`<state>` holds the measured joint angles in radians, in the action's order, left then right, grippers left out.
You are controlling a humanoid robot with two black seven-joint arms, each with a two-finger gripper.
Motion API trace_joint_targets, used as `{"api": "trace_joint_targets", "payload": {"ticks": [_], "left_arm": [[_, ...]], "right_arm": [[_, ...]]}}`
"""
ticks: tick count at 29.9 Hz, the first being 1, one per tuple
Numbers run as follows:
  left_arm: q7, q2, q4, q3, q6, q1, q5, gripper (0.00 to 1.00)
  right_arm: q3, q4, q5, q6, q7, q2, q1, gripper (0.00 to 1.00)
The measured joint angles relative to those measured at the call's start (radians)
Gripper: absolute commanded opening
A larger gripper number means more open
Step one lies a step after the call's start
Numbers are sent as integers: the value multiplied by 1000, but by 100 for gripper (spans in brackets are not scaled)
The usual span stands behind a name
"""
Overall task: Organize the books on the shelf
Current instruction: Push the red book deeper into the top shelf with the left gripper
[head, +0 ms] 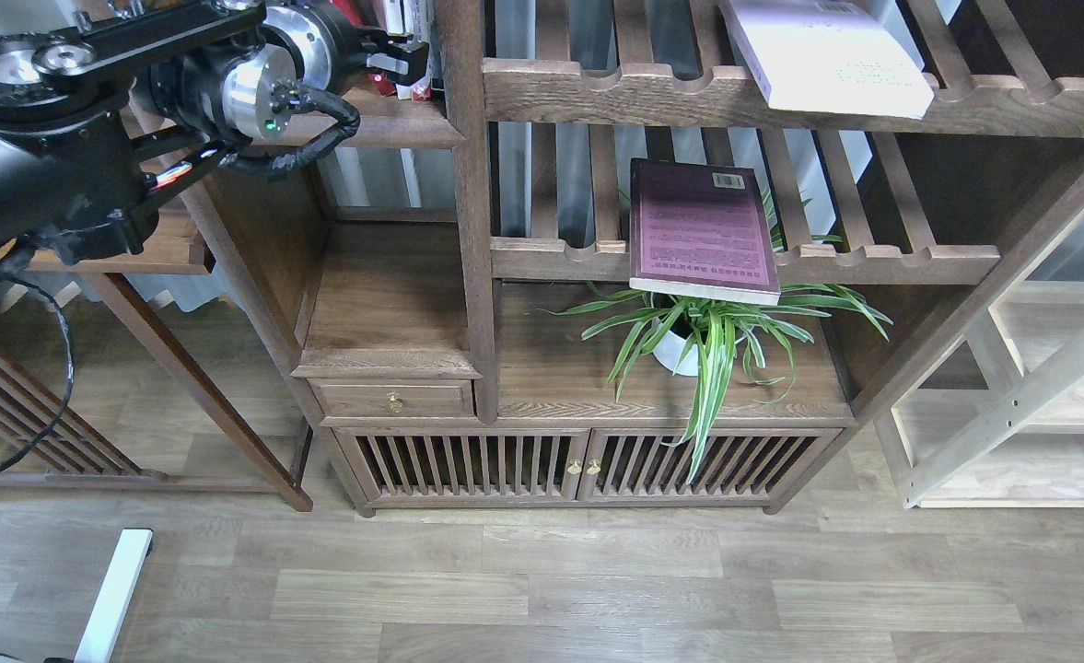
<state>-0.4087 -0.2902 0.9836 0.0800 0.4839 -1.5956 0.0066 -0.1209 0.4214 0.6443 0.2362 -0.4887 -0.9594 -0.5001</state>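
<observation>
Up at the far left, my left gripper (403, 57) is reaching into the dark shelf (394, 129) beside the red book (350, 13), jaws looking slightly apart on nothing I can make out. Rightward, well apart, the maroon book (703, 228) is lying flat, long axis running away from me, overhanging a slatted rack (882, 262) above the plant (707, 336). Farther right, the pale book (827, 55) is getting cut off by the top edge. My right arm is showing only its gripper tip, low at the right edge.
</observation>
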Motion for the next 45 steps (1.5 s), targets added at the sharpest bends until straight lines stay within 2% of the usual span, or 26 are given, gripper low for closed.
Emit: {"api": "trace_joint_targets", "payload": {"ticks": [1,3,5,15,25,29,39,45], "left_arm": [[0,0,0,0,-1,0,0,35],[0,0,1,0,-2,0,0,3],[1,0,0,0,-7,0,2,0],[3,-18,-3,2,-32,1,0,0],[-26,-18,-1,7,-115,-5,-5,0],[-37,-17,5,7,-124,-8,-11,0],[-57,-51,89,-5,-125,-28,-33,0],[-66,-133,176,-12,-125,-33,-39,0]], "right_arm": [[0,0,0,0,0,0,0,100],[0,-1,0,0,0,0,0,100],[0,-1,0,0,0,1,0,100],[0,-2,-1,0,0,1,0,100],[0,-1,-2,0,0,1,3,100],[2,-1,-2,0,0,-1,13,100],[4,-1,-3,0,0,-2,21,100],[4,-1,-6,0,0,-3,24,100]]}}
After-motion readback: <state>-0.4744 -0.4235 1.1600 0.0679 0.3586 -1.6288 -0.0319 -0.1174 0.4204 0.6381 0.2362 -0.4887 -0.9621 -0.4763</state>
